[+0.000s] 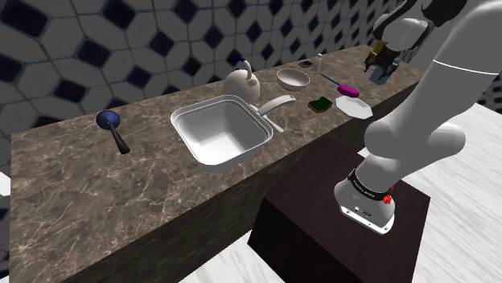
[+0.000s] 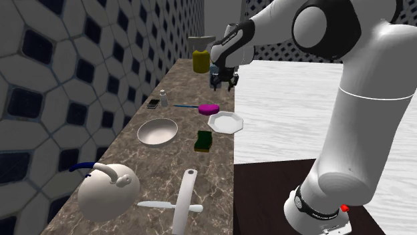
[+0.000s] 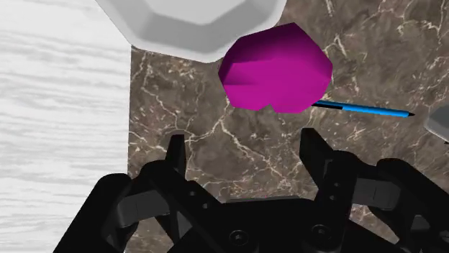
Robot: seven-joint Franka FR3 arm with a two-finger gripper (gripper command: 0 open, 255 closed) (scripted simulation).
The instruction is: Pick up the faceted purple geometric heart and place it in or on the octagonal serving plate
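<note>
Note gripper [image 3: 246, 154] open: black fingers [image 3: 176, 154] standing apart, nothing between them. Hangs above dark marbled counter [image 3: 216, 108], near its edge, pale plank floor [image 3: 57, 93] to one side.

Just ahead of the fingertips, find the faceted purple heart [image 3: 277, 66], lying on the counter, not gripped, clear of both fingers. Beside it, on the side away from the floor, see a thin blue pen [image 3: 360, 108] lying flat.

Directly past the heart, meet the white octagonal plate [image 3: 194, 25], empty, flat on the counter. Cannot tell whether heart and plate touch; just beside each other at least.

Confirm from the second exterior view: gripper [image 2: 224, 81] raised over the counter edge, then heart [image 2: 209, 108], then plate [image 2: 225, 123].

Farther from the hand, beyond the plate: green sponge [image 2: 204, 140], white bowl [image 2: 158, 131], then white kettle [image 2: 107, 190]. Behind the hand, a yellow bottle [image 2: 200, 60] by the tiled wall.

Farthest off, in the shoulder view: square sink [image 1: 219, 129] set into the counter, and past it a blue ladle [image 1: 110, 120].
</note>
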